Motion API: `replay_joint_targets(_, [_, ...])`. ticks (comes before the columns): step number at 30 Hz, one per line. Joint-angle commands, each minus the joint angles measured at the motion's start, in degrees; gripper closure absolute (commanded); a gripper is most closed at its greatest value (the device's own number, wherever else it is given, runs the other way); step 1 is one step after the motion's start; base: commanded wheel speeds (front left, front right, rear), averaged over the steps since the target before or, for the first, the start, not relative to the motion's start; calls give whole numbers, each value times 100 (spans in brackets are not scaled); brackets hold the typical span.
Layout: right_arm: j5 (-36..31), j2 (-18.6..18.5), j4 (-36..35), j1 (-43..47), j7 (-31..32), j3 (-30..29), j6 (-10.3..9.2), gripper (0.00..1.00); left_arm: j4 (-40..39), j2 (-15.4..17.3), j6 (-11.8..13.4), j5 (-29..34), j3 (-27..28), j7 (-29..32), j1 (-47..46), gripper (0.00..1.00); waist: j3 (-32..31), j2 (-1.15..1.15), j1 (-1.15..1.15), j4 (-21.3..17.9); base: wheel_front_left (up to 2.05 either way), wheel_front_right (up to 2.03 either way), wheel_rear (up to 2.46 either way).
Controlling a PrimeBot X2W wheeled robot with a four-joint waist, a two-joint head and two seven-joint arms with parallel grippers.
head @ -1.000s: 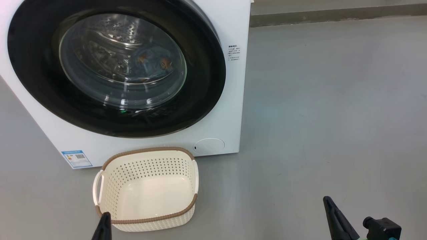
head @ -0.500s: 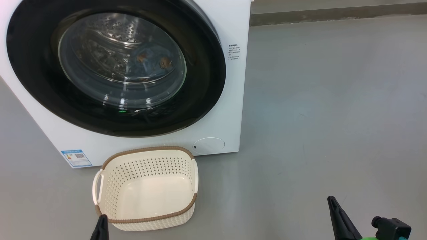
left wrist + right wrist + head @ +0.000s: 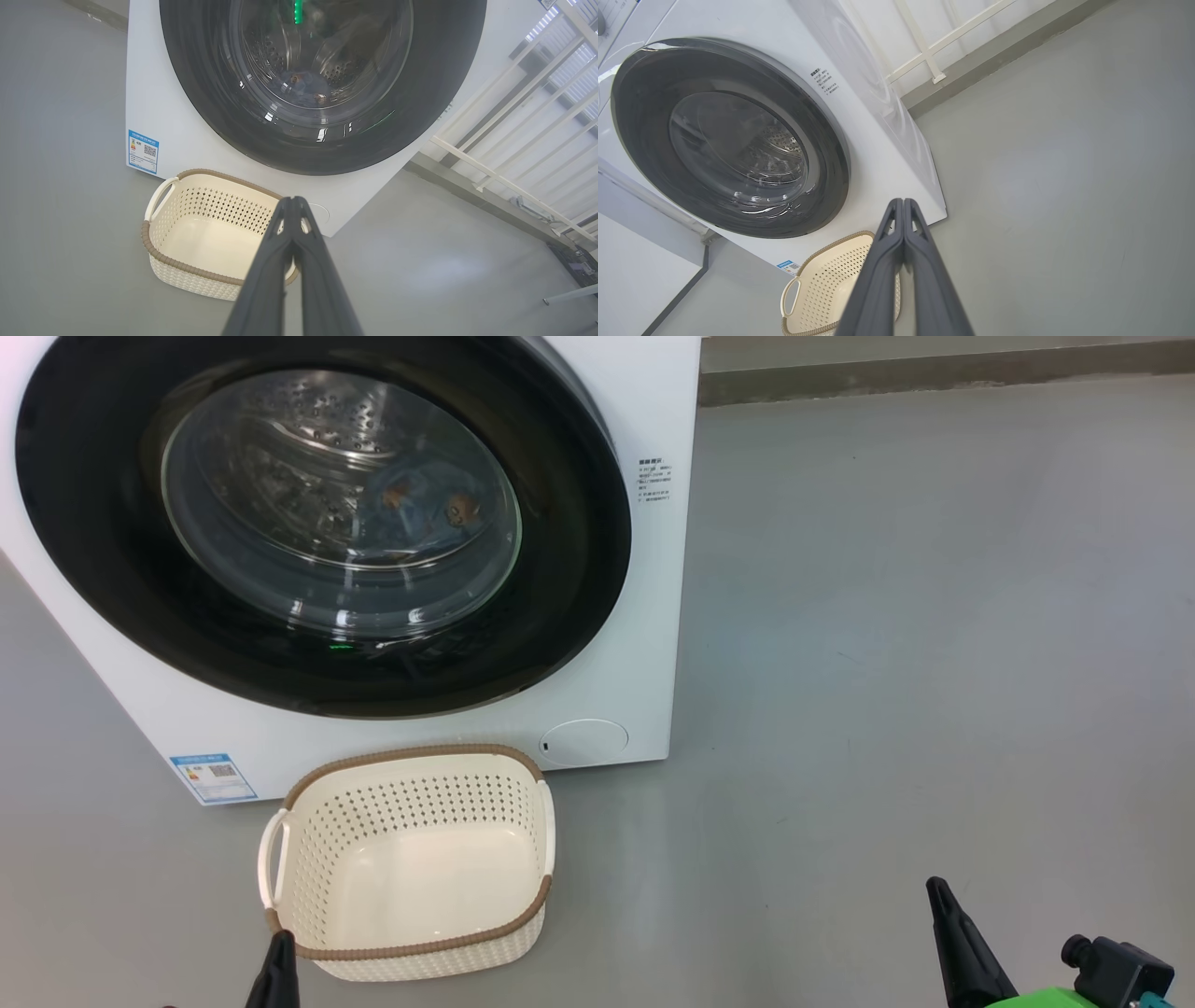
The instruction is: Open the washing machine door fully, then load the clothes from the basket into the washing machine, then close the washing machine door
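The washing machine door point(image 3: 322, 523) is shut flat against the washing machine point(image 3: 644, 616). Through its glass you can see the clothes point(image 3: 425, 509), blue with little brown figures, lying inside the drum. The basket point(image 3: 411, 751) sits on the floor point(image 3: 887, 663) right in front of the machine, and there is nothing in it.

The left claw point(image 3: 280, 952) is pinched tight and holds nothing. It is up in the air, well above the floor and short of the basket. The right claw point(image 3: 938, 896) is pinched tight too, with nothing in it. It is well off to the right, over bare floor.

The door lies ahead of both claws and higher up. The left claw is nearer to the basket and the door.

It looks like every job is done: clothes in, door shut. Nothing seems left to pick up. If the arms pull away, nothing is close to them. A blue label point(image 3: 214, 778) and a round flap point(image 3: 584, 743) sit low on the machine's front.
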Motion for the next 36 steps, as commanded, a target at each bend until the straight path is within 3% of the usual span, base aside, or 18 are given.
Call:
replay_joint_targets(1, [179,-65,-119,-246,48,-1,-9,100,-92,125,-4,-164,70,27,-279,100,2,0,-1,0,0,0,0])
replay_joint_targets(36, [2386,-97,-51,-514,613,-148,-19,100,110,204,-9,-2481,199,577,-654,100,45,0,-1,-8,0,0,0])
